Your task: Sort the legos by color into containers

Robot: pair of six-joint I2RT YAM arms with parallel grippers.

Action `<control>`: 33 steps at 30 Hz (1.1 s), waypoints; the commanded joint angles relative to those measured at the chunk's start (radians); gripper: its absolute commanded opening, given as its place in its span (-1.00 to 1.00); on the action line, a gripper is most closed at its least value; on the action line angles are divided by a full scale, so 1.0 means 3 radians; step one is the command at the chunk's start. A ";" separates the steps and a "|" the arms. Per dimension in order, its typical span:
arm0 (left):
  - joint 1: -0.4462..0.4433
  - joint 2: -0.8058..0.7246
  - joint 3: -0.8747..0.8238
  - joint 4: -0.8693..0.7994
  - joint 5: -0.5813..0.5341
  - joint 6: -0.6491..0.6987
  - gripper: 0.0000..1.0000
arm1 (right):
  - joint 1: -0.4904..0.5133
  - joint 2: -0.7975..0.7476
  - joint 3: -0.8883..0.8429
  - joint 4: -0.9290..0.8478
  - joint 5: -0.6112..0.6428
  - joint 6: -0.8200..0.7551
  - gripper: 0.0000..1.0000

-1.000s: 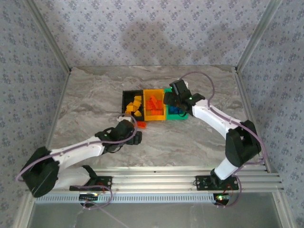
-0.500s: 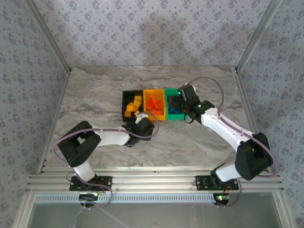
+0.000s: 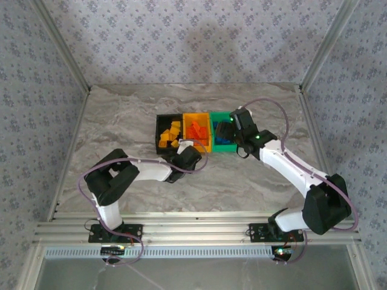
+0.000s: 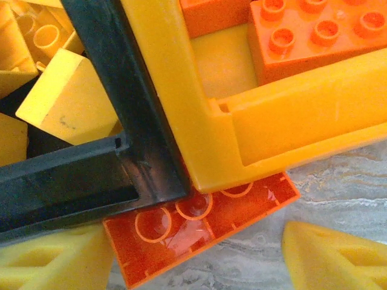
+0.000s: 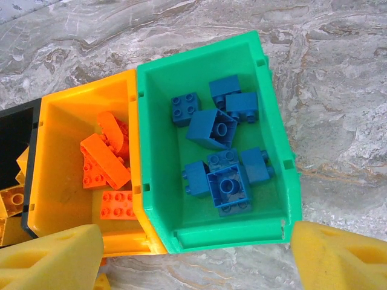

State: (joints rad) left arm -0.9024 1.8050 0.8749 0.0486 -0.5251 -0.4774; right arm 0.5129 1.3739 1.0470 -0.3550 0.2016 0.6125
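stray piece: flat orange-red plastic lego brick [image 4: 199, 232] lies on the marbled table top [image 4: 344, 181]. Its far edge is tucked under the corner where the black plastic bin [image 4: 121, 96] meets the yellow-orange plastic bin [image 4: 181, 115]. Round rings show on its face; studs or underside, hard to tell this close.
left gripper [image 4: 193, 266]: yellow foam pads [image 4: 54, 260] are spread either side of that brick, with nothing pinched yet.
right gripper [image 5: 193, 255]: pads wide apart and empty, hovering over the green plastic bin [image 5: 275, 127].
sorted so far: blue bricks [image 5: 211, 130] in green, orange-red bricks [image 5: 106, 160] in yellow-orange, yellow bricks [image 4: 69, 103] in black.
handling: judged light, rigid and glossy, so prone to slip. It will not crush, but it sits low against the table.
where to hold: across the two exposed short sides, low down. It probably has to slide out from under the bins before lifting.
risk: a squeeze on the edge could skate the brick further under, or nudge the bins.
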 commanded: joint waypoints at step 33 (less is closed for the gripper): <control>-0.0089 0.0162 -0.0170 0.0212 -0.0161 -0.0117 0.87 | -0.0034 -0.0159 -0.0323 0.0062 -0.0146 0.0158 0.66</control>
State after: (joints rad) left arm -0.9394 1.7695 0.8135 0.0715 -0.5526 -0.5316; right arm 0.4980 1.3628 0.9535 -0.3355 0.1558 0.6434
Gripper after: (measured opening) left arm 0.935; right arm 0.831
